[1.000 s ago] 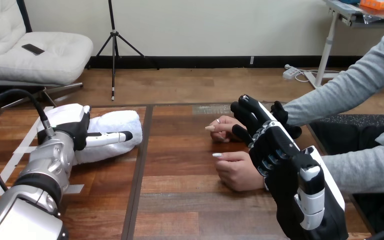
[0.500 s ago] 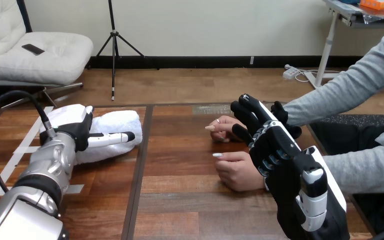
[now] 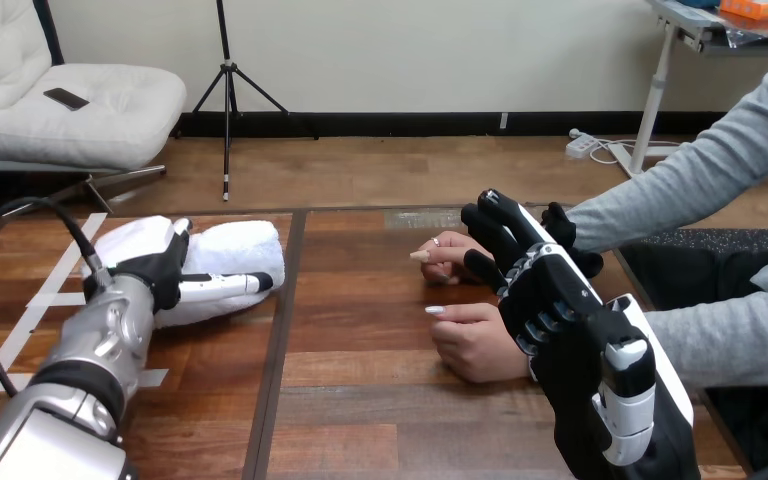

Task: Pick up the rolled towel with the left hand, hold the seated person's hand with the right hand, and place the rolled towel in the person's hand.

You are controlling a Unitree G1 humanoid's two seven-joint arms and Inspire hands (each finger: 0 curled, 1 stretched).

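The rolled towel (image 3: 230, 250) is white and lies on the wooden table at the left. My left hand (image 3: 165, 270) is open over its left end, with the thumb (image 3: 222, 285) along the near side and the fingers over the top. My right hand (image 3: 545, 295) stands on edge at the right, open, with its fingers (image 3: 495, 228) reaching up in front of the person's farther hand (image 3: 445, 252). I cannot tell whether they touch. The person's nearer hand (image 3: 475, 342) rests on the table just left of my palm. Both of the person's wrists are hidden behind my right hand.
A dark seam (image 3: 278, 330) runs down the table between the towel and the person's hands. White tape strips (image 3: 35, 300) mark the table at the far left. The person's grey sleeves (image 3: 690, 170) come in from the right edge.
My left hand has slid a little right and rolled further over the towel's left end. The towel, my right hand and the person's hands have not moved.
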